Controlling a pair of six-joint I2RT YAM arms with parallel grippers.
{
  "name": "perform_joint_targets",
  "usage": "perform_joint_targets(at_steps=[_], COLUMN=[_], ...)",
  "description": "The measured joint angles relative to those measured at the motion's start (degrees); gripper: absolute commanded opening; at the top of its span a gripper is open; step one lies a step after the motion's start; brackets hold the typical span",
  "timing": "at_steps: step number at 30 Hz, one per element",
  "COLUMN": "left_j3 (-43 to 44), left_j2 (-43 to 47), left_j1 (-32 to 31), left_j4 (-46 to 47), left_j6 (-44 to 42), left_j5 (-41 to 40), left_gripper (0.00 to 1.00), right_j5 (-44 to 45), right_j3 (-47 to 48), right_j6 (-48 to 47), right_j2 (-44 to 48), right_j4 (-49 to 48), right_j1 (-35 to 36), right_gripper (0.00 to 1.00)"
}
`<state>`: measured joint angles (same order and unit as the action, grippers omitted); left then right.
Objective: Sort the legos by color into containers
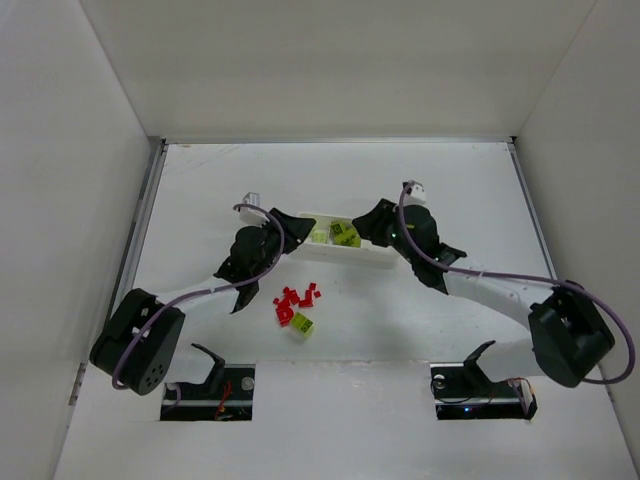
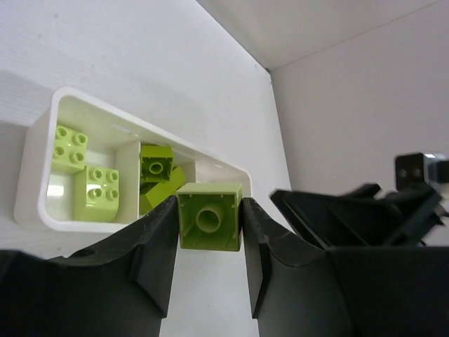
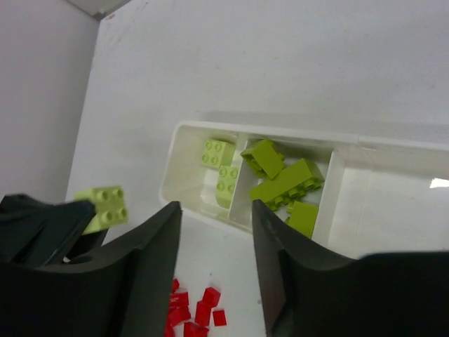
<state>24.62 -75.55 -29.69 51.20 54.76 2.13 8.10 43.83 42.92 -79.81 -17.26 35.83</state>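
My left gripper (image 2: 209,210) is shut on a lime-green lego (image 2: 209,225), held just off the near left end of the white tray (image 2: 35,161). The end container holds two pale green legos (image 2: 98,191), and the middle one holds darker lime legos (image 2: 156,165). My right gripper (image 3: 215,210) stands open with nothing between its fingers, over the tray's (image 3: 210,128) front rim. From above, the left gripper (image 1: 292,228) and the right gripper (image 1: 372,228) flank the tray (image 1: 375,257). Several red legos (image 1: 294,300) and one green lego (image 1: 302,323) lie on the table in front.
White walls enclose the table on the left, back and right. Both arms reach in from the near edge, the left forearm passing close to the red pile. Cables loop along each arm.
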Motion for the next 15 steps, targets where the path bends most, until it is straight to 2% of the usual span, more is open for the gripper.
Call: perform_joint_targets(at_steps=[2,4,12,15], left_j3=[2.0,4.4,13.2,15.4], left_j2=[-0.9,-2.2,-9.4,-11.8], left_j1=[-0.6,-1.2,-2.6,-2.9], left_j4=[-2.3,-5.2,-16.5,-19.1], left_j6=[-2.0,-4.0,-11.8,-13.9], left_j5=[-1.5,-2.8,-8.7,-10.3], left_gripper=[0.17,0.18,0.21,0.29], right_j5=[0.5,0.8,2.0,3.0], right_j3=[-2.6,-5.1,-12.6,-13.9], right_j6=[-0.6,-1.0,-3.3,-3.8], right_j2=[3.6,6.5,13.2,13.9], right_j4=[-0.3,-0.3,0.5,0.7], right_j1=[1.2,2.8,12.0,14.3], right_gripper=[0.36,0.34,0.42,0.45])
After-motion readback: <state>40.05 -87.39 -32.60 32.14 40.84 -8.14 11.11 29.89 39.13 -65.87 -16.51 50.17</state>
